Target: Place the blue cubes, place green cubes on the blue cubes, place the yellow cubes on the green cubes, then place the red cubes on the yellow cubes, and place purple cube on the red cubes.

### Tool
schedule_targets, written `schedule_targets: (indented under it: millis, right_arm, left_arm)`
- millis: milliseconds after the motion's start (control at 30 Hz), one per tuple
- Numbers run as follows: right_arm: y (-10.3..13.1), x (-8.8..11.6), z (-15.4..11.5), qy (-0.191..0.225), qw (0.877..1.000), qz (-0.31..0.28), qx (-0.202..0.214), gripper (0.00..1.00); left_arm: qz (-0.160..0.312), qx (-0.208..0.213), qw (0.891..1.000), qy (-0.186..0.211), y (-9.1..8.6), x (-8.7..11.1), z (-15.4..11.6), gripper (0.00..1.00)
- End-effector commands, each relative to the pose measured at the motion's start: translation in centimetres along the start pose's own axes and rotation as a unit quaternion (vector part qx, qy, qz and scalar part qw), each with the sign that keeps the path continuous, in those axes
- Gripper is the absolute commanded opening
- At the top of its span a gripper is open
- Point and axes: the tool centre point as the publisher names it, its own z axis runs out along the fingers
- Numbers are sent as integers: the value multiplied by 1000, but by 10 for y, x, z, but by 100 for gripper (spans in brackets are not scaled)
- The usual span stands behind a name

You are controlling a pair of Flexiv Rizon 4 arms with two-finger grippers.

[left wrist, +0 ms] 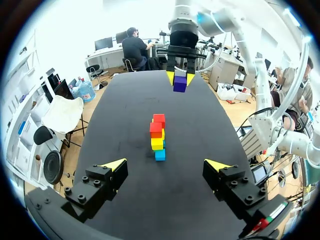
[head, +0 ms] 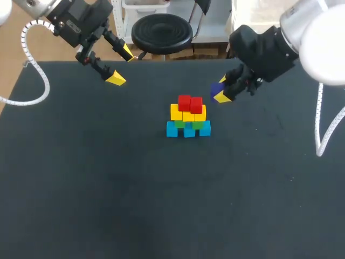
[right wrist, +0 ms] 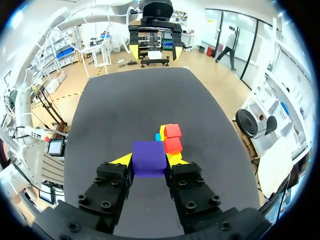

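Toppling looks the main risk, since the right hand (right wrist: 149,161), clamped on the purple cube (right wrist: 149,155) with the red cubes (right wrist: 173,144) just ahead of it, could clip that narrow stack (head: 188,121) if it comes in low or off-centre.

The left gripper (left wrist: 166,165) hangs with fingers wide apart over the table's (left wrist: 125,100) far edge. Ahead, mid-table, stands a stack: red cubes (left wrist: 157,125) on yellow cubes (left wrist: 157,143), with a blue cube (left wrist: 160,155) lowest. Toward the far edge, the right gripper (left wrist: 180,77) clamps a purple cube (left wrist: 180,85).
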Motion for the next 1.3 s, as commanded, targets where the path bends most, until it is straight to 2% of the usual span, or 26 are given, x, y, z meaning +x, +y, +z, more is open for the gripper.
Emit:
schedule_targets:
  millis: [33,333,433,667,800,967,1033,1200,1300]
  right_arm:
    - [4,-11,12,7,1000,8,-9,0]
    - [19,-35,26,1,999,44,-3,0]
    - [22,-32,37,0,996,85,-13,0]
    - [26,-24,44,-19,994,111,-12,0]
    - [25,-24,46,-25,994,105,-5,0]
    - [21,-24,46,-17,998,48,24,0]
    - [18,-21,46,-28,999,29,23,0]
    - [13,-16,50,-38,999,29,-2,0]
    - [13,-16,50,-39,999,29,-2,0]
  left_arm:
    - [2,-1,1000,-1,-1,1,0,100]
    - [2,-1,1000,-1,-1,1,0,100]
    - [2,-1,1000,-1,-1,1,0,100]
    - [2,-1,1000,-1,-1,1,0,100]
    - [2,-1,1000,-1,-1,1,0,100]
    - [2,-1,1000,-1,-1,1,0,100]
    - [2,-1,1000,-1,-1,1,0,100]
    - [2,-1,1000,-1,-1,1,0,100]
    - [2,-1,1000,-1,-1,1,0,100]
